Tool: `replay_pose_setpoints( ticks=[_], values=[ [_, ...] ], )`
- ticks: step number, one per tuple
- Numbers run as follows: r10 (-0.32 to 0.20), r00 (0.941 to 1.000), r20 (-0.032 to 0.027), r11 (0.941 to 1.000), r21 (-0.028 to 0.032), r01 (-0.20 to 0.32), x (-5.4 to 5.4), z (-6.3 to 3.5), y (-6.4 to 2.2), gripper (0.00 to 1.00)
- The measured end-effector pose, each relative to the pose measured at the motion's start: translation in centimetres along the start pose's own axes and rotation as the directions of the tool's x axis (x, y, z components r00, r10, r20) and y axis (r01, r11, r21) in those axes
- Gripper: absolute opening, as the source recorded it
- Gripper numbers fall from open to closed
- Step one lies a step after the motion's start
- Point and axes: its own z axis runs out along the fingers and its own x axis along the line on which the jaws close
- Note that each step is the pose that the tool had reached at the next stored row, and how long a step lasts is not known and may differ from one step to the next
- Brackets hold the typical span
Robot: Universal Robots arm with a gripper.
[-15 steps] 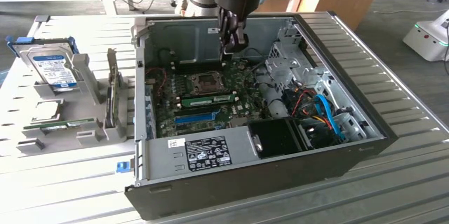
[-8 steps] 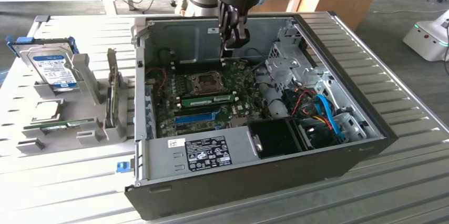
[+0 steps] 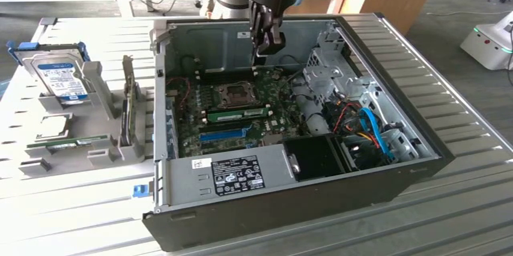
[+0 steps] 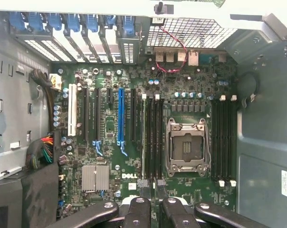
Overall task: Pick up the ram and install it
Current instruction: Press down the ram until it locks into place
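Exterior view is showing the gripper [image 3: 270, 47] hanging over the case's [image 3: 280, 205] rear edge, jaws narrowly parted on nothing, while the ram [image 3: 240, 112] is apparently sitting seated below it beside the socket [image 3: 238, 92], long axis paralleling that rear edge.

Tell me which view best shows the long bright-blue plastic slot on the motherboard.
The wrist view: the long bright-blue plastic slot runs its full length, seen straight on, between black slots. The exterior view shows it at a slant, as a blue strip inside the open computer case.
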Motion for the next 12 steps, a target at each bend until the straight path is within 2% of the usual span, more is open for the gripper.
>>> replay_pose_setpoints(
  ticks=[5,7,8,12],
  values=[
    [0.000,1.0000,0.0000,1.0000,0.0000,0.000,0.00,0.00,0.00,0.19],
    [0.000,1.0000,0.0000,1.0000,0.0000,0.000,0.00,0.00,0.00,0.17],
    [0.000,1.0000,0.0000,1.0000,0.0000,0.000,0.00,0.00,0.00,0.11],
    [0.000,1.0000,0.0000,1.0000,0.0000,0.000,0.00,0.00,0.00,0.11]
  ],
)
